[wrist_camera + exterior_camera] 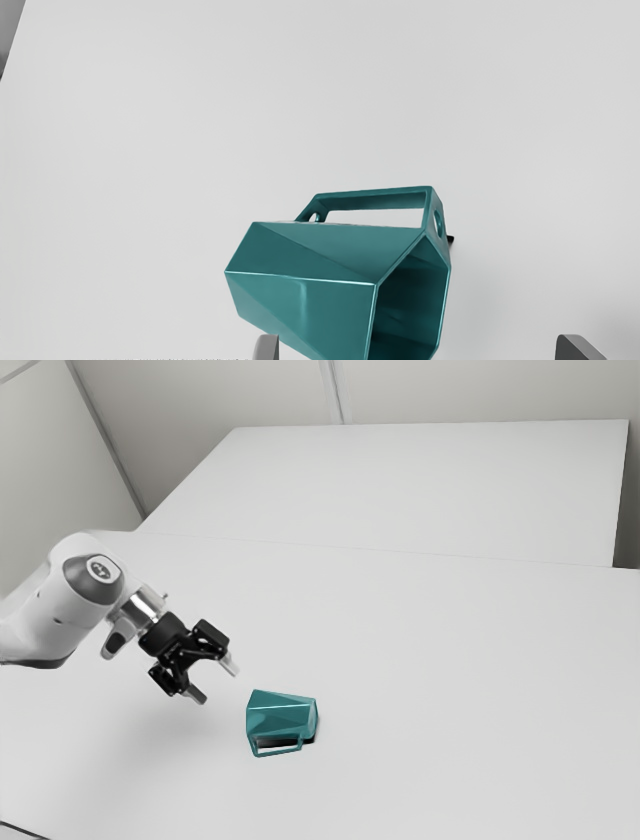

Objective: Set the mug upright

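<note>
"One mug (pixel 282 716), to be set upright. Present attitude?"

"On its side on the tabletop (pixel 450 650), well in from the far edge and far corners. Mouth (pixel 412 300) toward the arm; handle (pixel 380 199) toward the exterior view's bottom."

"Handling characteristics?"

"By judgement: stiff, moderately light, possibly ceramic and so to be treated as breakable. Smooth, glossy facets; liable to slip or roll under an off-centre squeeze."

"Recommended hold?"

"Opposed outer walls (pixel 325 310) close to the mouth, with even pressure. Do not rely on the thin bar of the handle alone: risk of twisting under load. Rotate mouth-up, then lower to full base contact before release."

"Condition of gripper (pixel 218 684)?"

"Wide open, with a broad gap between the fingertips. Holding nothing, touching nothing. Raised above the tabletop, near the mug but apart from it, on the arm side. Align with the facets before closing."
</note>
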Tool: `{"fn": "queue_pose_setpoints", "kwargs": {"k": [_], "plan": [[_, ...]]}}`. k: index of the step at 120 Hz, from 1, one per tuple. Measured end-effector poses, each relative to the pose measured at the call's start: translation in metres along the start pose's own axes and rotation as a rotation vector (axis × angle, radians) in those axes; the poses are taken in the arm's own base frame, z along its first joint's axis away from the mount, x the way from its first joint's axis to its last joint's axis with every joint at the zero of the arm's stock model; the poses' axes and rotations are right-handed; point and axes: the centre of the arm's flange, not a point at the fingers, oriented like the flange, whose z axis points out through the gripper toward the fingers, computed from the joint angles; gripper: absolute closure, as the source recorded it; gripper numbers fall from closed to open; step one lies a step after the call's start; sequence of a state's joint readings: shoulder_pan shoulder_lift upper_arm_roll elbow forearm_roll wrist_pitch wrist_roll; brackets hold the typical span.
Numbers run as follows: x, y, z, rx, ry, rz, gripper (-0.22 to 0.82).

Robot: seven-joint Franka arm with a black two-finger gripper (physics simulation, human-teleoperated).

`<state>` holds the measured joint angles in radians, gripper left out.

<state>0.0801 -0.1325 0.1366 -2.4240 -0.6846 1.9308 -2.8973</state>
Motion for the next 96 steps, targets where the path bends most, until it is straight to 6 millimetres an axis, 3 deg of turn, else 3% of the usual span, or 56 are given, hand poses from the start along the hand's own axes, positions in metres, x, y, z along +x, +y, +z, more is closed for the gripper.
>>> {"fn": "queue_pose_setpoints", "kwargs": {"k": [37, 96], "plan": [[-0.018, 0.016, 0.035, 0.121, 0.001, -0.131, 0.00], [-0.024, 0.003, 0.074, 0.235, -0.008, -0.218, 0.00]]}}
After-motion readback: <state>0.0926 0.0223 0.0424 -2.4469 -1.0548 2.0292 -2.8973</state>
